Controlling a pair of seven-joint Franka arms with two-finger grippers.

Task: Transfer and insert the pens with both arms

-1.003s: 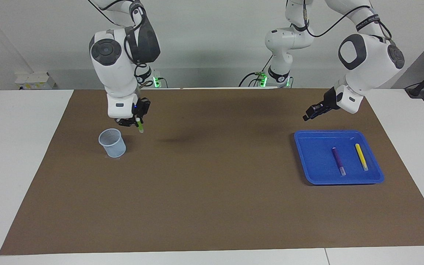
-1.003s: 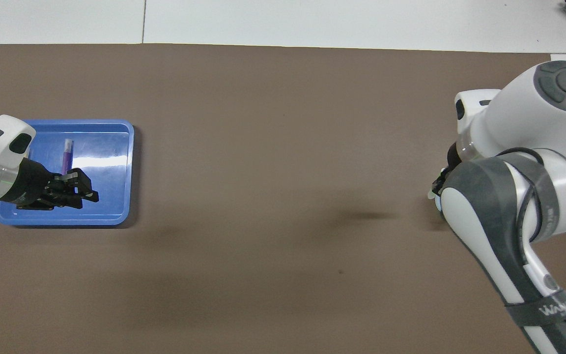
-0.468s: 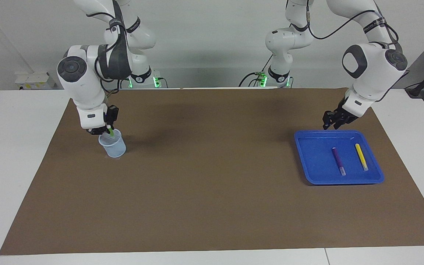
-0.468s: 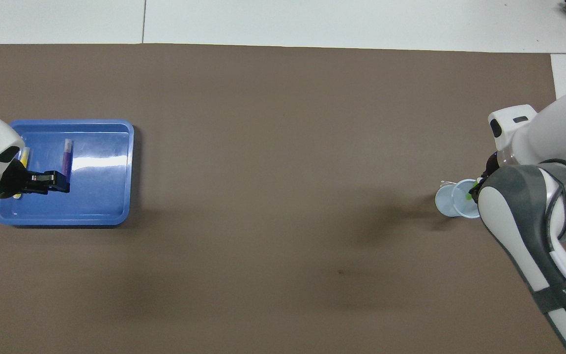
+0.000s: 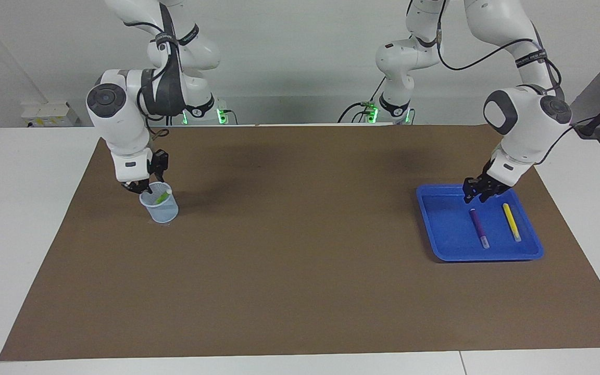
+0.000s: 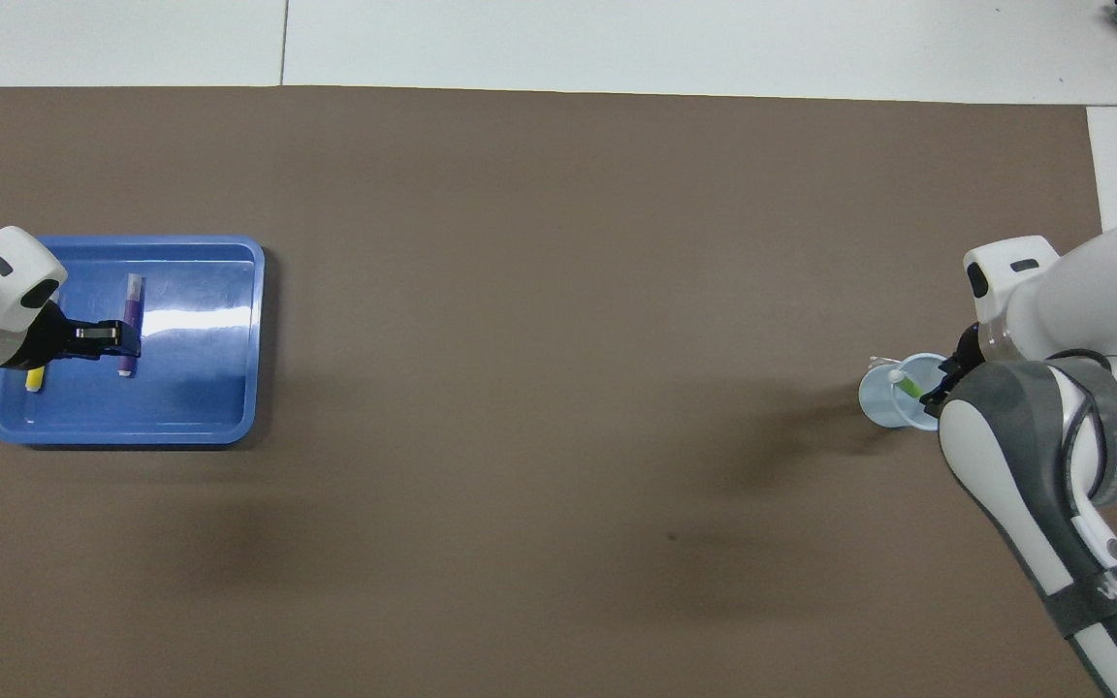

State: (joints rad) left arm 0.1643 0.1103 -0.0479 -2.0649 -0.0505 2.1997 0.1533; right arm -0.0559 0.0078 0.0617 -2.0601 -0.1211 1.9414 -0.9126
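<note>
1. A brown mat [image 5: 300, 271] is covering the table, with two white robot arms working at either end.
2. The right gripper [image 5: 141, 188] is hanging just above the rim of a pale blue cup [image 5: 160, 207], on the side nearer the robots. Its fingers are parted.
3. The green pen [image 5: 162, 197] is lying tilted inside the cup [image 6: 893, 395], its pale cap end [image 6: 896, 375] resting against the rim; whether the gripper is touching it is not clear.
4. A blue tray [image 5: 446, 239] is sitting at the left arm's end of the table.
5. The left gripper [image 5: 476, 196] is hovering low over the tray, above the end of the purple pen [image 5: 477, 227] nearer the robots. Its fingers are parted and gripping nothing.
6. The purple pen [image 6: 130, 325] is lying flat in the tray [image 6: 200, 407], clear cap end pointing away from the robots.
7. The yellow pen [image 5: 511, 222] is lying flat beside the purple one, closer to the table's end, not touching it.
</note>
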